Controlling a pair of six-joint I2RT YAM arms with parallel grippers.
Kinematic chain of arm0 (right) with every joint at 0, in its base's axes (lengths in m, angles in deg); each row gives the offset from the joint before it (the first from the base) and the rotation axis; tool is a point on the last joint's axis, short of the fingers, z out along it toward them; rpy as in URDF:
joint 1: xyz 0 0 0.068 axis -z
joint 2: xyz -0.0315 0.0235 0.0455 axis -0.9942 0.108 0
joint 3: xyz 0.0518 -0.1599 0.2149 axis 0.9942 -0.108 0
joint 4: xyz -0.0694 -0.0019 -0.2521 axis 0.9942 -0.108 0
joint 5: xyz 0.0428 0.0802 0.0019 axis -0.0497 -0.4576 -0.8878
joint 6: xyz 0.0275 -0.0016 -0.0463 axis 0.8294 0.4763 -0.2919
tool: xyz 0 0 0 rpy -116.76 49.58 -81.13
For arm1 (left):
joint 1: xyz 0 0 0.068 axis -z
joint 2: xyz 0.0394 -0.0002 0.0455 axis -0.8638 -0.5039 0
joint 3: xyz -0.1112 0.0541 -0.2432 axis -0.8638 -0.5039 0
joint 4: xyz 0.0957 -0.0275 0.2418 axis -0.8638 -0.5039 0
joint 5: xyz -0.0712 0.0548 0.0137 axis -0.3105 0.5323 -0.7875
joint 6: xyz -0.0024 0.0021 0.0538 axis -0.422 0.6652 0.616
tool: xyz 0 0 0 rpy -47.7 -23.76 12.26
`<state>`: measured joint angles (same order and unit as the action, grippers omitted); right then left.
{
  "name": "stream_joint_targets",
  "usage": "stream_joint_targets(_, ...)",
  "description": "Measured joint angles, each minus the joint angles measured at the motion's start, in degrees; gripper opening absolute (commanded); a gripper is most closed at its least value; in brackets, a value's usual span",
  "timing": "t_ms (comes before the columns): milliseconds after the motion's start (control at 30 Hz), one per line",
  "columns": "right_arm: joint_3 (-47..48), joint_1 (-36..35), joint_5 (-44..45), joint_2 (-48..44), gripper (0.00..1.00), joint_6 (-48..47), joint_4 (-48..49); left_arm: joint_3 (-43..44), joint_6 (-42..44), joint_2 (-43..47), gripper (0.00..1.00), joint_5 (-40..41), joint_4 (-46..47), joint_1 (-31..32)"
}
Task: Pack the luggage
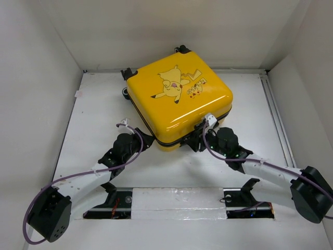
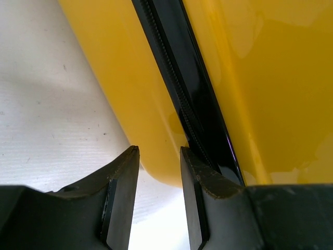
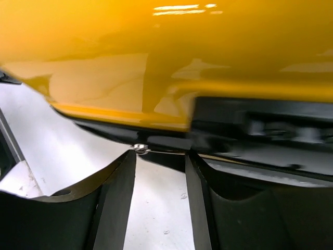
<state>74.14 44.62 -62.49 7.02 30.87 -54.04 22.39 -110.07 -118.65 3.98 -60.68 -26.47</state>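
Black arm bases at bottom edge of overhead view, bare white table [image 1: 171, 172] strip between them and luggage. Left gripper [image 1: 136, 136] at luggage's lower-left edge, right gripper [image 1: 204, 131] at lower-right edge by near corner. Left wrist view: left fingers [image 2: 122, 179] apart, narrow gap, nothing between; black zip band [image 2: 195, 112] just beyond right fingertip. Right wrist view: jaws apart, empty; small metal zip pull [image 3: 140, 149] just beyond left fingertip. Luggage [image 1: 179, 96], yellow, closed, lies flat at frame centre, white walls well behind, open table left and right.

glossy yellow hard-shell luggage [image 1: 179, 99], shiny black zip band [image 2: 195, 99]
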Motion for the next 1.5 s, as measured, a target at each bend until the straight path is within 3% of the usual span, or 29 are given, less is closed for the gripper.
stream_joint_targets(300,2.6,-3.5,3.0,3.0,0.51,-2.0,-2.4,0.0,0.1,0.0,0.33,-0.5,0.0,0.0)
stream_joint_targets(400,2.6,-4.3,5.2,3.2,0.41,-2.2,-2.1,0.0,0.1,0.0,0.32,-0.4,0.0,0.0)
stream_joint_targets(433,2.7,-4.4,6.0,3.4,0.25,-2.3,-2.0,0.0,0.1,0.0,0.32,-0.4,0.0,0.0)
stream_joint_targets(567,3.0,-4.7,9.0,4.8,0.03,-2.3,-1.4,0.0,0.3,0.0,0.32,-0.3,0.0,0.0)
stream_joint_targets(667,3.1,-5.8,11.6,4.9,0.00,-2.1,-1.3,0.0,0.5,0.0,0.32,-0.3,0.0,0.0)
stream_joint_targets(867,2.9,-10.5,13.8,-2.0,0.00,-1.5,-1.9,0.0,0.4,0.0,0.32,-0.4,0.0,0.0)
stream_joint_targets(1033,1.6,-12.6,15.2,-7.4,0.33,0.1,-1.2,0.0,0.6,0.1,0.32,-0.6,0.0,0.0)
stream_joint_targets(1100,1.7,-12.6,17.1,-5.9,0.33,-0.2,-2.1,0.0,0.6,0.1,0.32,-0.6,0.0,0.0)
stream_joint_targets(1333,1.9,-12.6,19.5,0.5,0.47,0.0,-8.1,0.2,0.6,1.4,0.32,-0.6,-1.2,0.0)
stream_joint_targets(1500,1.9,-12.6,19.6,0.8,0.47,0.0,-6.7,0.2,0.6,1.7,0.32,-0.6,-1.5,0.0)
